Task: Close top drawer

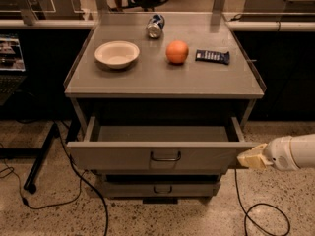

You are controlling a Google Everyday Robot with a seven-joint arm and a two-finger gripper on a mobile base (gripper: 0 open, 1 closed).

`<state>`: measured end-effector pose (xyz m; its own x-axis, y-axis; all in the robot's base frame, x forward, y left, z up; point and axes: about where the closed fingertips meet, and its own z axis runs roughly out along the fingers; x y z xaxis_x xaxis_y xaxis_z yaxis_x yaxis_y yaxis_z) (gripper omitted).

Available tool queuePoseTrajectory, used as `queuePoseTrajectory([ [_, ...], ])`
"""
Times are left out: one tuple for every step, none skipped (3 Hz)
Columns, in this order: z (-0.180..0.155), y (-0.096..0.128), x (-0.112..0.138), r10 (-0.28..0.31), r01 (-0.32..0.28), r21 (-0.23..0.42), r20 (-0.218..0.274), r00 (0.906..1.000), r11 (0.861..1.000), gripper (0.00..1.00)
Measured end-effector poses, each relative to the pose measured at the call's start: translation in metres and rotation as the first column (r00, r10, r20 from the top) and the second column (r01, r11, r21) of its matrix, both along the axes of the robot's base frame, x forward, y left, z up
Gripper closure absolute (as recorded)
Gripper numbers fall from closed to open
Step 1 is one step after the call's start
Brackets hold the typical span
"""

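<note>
The top drawer (162, 155) of the grey cabinet stands pulled open, empty inside, with a small dark handle (165, 157) at the centre of its front. My gripper (250, 157) comes in from the right on a white arm. Its yellowish tip is level with the drawer front and touches or nearly touches the front's right end.
On the cabinet top (162, 77) are a white bowl (117, 54), a can on its side (155, 25), an orange (177, 51) and a dark snack bar (212, 56). A lower drawer (161, 187) sits below, nearly shut. Cables (83, 191) and a black stand leg (39, 156) lie on the floor at left.
</note>
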<state>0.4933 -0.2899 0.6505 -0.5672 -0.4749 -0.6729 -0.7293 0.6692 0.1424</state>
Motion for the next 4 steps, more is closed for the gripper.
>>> queuePoseTrajectory([
  [0.001, 0.001, 0.004, 0.009, -0.009, 0.002, 0.003, 1.0000, 1.000, 1.00],
  [0.012, 0.006, 0.042, 0.016, -0.016, -0.006, 0.031, 0.9994, 1.000, 1.00],
  [0.012, 0.006, 0.042, 0.016, -0.016, -0.006, 0.031, 0.9994, 1.000, 1.00],
  [0.012, -0.001, 0.056, -0.050, 0.048, 0.029, 0.076, 0.9958, 0.998, 1.00],
])
